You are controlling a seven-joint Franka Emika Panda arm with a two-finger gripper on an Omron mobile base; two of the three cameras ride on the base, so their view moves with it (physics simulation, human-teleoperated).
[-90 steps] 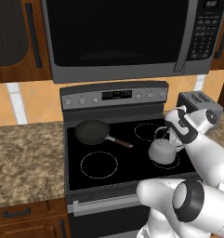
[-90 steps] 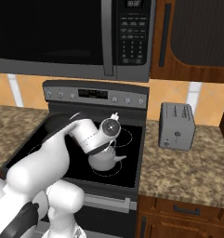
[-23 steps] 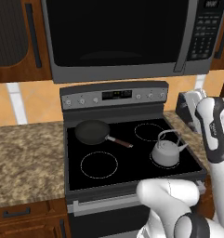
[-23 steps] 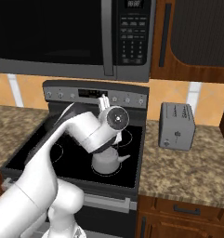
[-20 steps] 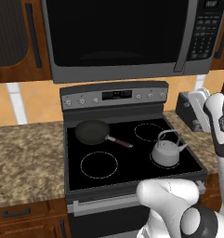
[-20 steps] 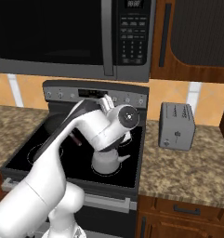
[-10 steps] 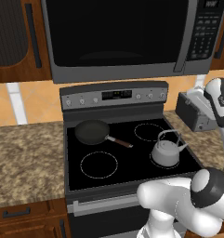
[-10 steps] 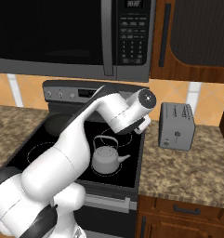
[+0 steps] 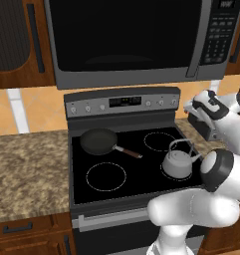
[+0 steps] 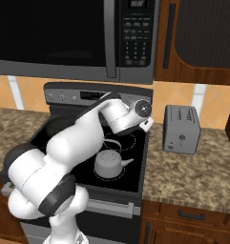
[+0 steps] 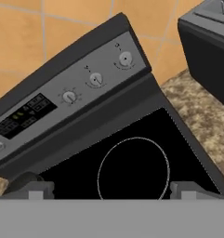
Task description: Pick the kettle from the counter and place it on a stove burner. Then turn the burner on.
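The pale silver kettle [image 9: 178, 162] [image 10: 108, 162] stands upright on the front right stove burner [image 9: 166, 175] [image 10: 105, 177] of the black cooktop. My gripper [image 9: 190, 106] [image 10: 146, 125] [image 11: 111, 189] hangs above and behind the kettle, clear of it, at the cooktop's right rear. It is open with nothing between its widely spread fingertips [image 11: 37, 188]. The hand view faces the bare rear right burner ring [image 11: 133, 169] and three knobs [image 11: 95, 79] on the tilted control panel. Granite counter [image 9: 27, 169] [image 10: 193, 171] flanks the stove.
A black frying pan [image 9: 99, 141] sits on the rear left burner. The grey toaster [image 10: 182, 128] [image 11: 206, 51] stands on the right counter, close to my hand. A microwave [image 9: 126, 40] hangs low over the stove.
My hand has left the kettle and swung up, back and to the right toward the control panel. The kettle has stayed on its burner.
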